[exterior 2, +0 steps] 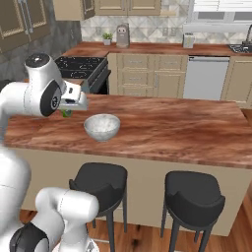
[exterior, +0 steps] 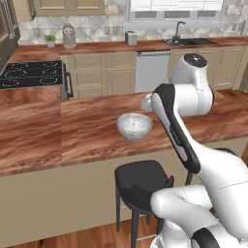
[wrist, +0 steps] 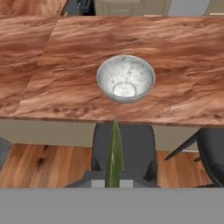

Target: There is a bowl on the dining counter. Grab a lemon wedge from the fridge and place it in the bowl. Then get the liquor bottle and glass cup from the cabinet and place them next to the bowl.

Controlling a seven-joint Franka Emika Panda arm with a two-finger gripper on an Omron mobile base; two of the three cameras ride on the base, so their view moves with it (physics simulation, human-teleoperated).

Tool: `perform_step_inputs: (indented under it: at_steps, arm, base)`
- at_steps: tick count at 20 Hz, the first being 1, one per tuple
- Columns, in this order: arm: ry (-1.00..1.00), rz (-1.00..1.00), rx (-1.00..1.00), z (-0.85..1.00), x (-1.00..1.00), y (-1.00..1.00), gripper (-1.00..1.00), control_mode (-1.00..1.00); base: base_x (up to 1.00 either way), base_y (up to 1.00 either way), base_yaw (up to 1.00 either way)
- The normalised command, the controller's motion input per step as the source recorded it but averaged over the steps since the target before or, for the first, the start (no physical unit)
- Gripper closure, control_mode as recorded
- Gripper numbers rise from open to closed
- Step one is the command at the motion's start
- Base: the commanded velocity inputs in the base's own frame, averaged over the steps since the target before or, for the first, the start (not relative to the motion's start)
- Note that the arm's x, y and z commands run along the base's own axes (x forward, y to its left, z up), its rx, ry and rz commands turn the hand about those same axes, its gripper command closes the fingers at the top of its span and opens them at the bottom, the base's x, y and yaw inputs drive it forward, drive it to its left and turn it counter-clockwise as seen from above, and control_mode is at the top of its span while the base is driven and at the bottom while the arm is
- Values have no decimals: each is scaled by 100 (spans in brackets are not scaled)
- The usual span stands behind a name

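Speckled grey-white shallow bowl (wrist: 125, 78) on reddish-brown wood-grain table (wrist: 183, 61), empty; end effector (wrist: 113, 181), short of the bowl above a black stool (wrist: 124, 144), clamped on a green wedge (wrist: 113, 153).

A home kitchen: stove (exterior: 30, 74), sink (exterior: 186, 41), dishwasher (exterior 2: 205, 78), and wood-topped dining counter (exterior 2: 172, 123) with stools (exterior 2: 193, 197).
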Motion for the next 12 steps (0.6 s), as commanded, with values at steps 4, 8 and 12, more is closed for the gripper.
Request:
perform_step_inputs:
  at_steps: [4,8,12]
  arm:
    - [4,-5,0,-24,84,0,100,-100]
    - [6,-7,0,-12,97,0,100,-100]
    - [1,-5,0,-39,79,0,100,-100]
  base:
    - [0,0,0]
    - [0,0,0]
    - [0,0,0]
